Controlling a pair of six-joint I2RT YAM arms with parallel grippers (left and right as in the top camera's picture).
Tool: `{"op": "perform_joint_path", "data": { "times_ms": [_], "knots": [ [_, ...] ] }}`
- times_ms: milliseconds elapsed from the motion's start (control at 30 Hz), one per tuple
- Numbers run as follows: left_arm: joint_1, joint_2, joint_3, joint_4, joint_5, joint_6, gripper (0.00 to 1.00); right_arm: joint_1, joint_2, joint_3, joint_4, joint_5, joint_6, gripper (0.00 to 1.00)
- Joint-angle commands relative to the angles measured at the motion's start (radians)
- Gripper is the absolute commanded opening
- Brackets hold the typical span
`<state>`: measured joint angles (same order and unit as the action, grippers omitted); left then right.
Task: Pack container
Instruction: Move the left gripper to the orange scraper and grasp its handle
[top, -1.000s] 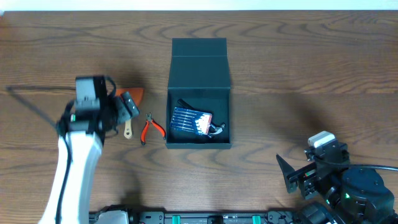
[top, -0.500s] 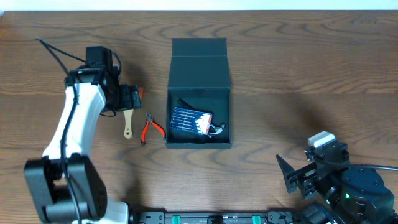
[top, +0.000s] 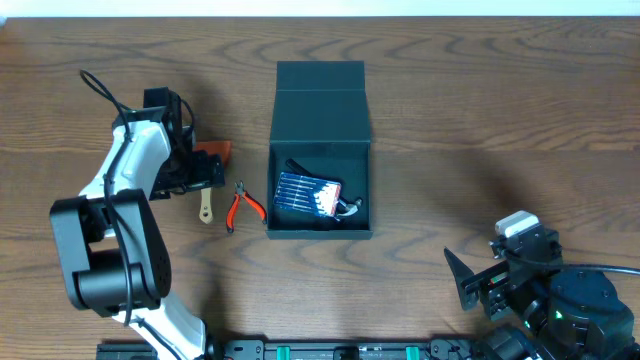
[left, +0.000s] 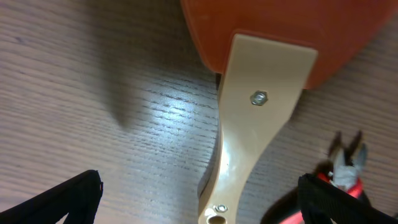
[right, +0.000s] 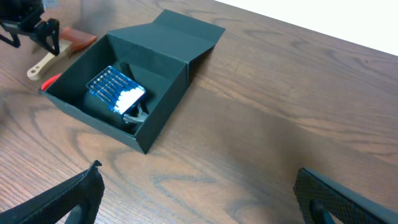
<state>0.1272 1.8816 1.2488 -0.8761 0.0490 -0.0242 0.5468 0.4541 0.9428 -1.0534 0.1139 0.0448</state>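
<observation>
Left hand (left: 199, 186) spread wide over the scraper (left: 249, 118) handle, not gripping. Red pliers (top: 243, 205) just beside it. Middle of the desk (top: 500, 100), the black container (top: 320, 110) sits open, blue packet (top: 308, 194) inside. Right hand (right: 199, 193) well off to the right, fingers apart, empty.

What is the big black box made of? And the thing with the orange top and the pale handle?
The black box looks like stiff matte cardboard: flat panels, a folded crease at the lid, no shine. The scraper has a pale, slightly glossy handle, probably plastic, with a metal nut. Its orange blade seems plastic or silicone.
</observation>
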Motion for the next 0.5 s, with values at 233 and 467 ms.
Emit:
{"op": "perform_joint_path", "data": {
  "times_ms": [233, 467],
  "knots": [
    [0.002, 0.066, 0.013, -0.005, 0.003, 0.032, 0.96, -0.007, -0.004, -0.002, 0.002, 0.013, 0.014, 0.99],
    [0.002, 0.089, 0.013, 0.002, 0.004, 0.031, 0.93, -0.007, -0.004, -0.002, 0.002, 0.013, 0.014, 0.99]
  ]
}}
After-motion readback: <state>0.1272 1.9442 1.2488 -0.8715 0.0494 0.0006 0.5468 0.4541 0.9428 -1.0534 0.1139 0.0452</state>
